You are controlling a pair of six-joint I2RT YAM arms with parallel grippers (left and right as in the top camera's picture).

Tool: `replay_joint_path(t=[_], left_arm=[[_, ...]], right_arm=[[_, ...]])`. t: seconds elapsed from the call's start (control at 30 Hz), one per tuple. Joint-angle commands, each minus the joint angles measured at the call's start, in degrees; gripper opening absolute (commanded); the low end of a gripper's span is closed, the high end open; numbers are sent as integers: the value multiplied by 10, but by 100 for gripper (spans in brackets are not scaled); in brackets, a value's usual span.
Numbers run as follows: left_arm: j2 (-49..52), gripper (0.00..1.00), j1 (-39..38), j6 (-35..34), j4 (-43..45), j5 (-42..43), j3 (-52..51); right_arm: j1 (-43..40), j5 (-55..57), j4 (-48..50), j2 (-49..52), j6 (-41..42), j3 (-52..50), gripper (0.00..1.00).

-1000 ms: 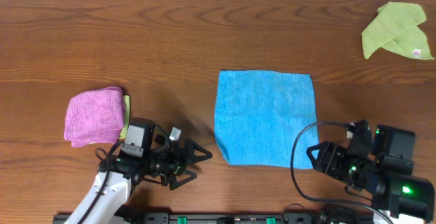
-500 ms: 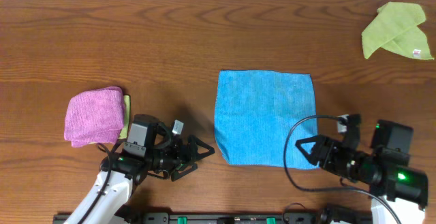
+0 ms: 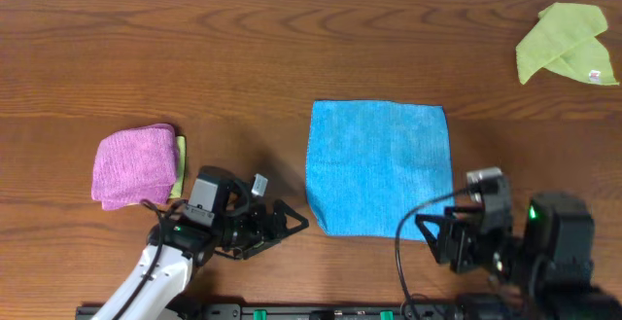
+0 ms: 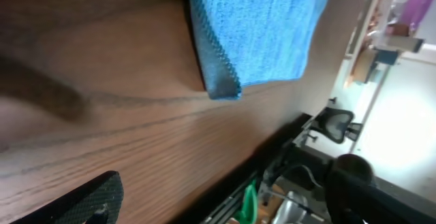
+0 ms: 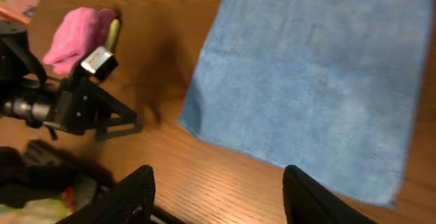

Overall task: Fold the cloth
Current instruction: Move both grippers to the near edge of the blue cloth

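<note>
Square blue microfibre cloth point(image 3: 379, 167) lies flat on the brown wooden desk point(image 3: 243, 57), left hand point(image 3: 290, 231) wide and right hand point(image 3: 432, 234) part open, both empty by its near corners.

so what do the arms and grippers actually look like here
Both are mostly black. The left gripper has thin, triangular open-frame fingers and a small white part on its body, and its arm has a white lower link. The right gripper sits on a bulkier black body with a green light and a black cable looping beside it.
</note>
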Motion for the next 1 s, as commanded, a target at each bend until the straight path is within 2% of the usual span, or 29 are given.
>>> replay_joint_path(t=[0.0, 0.07, 0.23, 0.47, 0.6, 0.7, 0.97], left_arm=[[-5, 96, -9, 22, 2, -47, 15], [-5, 96, -9, 30, 2, -57, 15], [-5, 96, -9, 40, 2, -66, 15], [-5, 96, -7, 40, 18, -61, 21], [-5, 96, -7, 22, 55, -61, 21], [-5, 96, -7, 14, 77, -80, 21], [-4, 96, -6, -101, 74, -159, 21]], right_arm=[[2, 54, -8, -52, -11, 1, 61], [-14, 54, -11, -98, -3, -26, 61], [-53, -45, 21, -169, 41, -117, 63], [-133, -161, 135, -163, 116, -210, 71], [-174, -163, 179, -119, 158, -239, 71], [-210, -163, 226, -46, 173, -244, 71], [-287, -147, 281, 160, 167, -235, 72]])
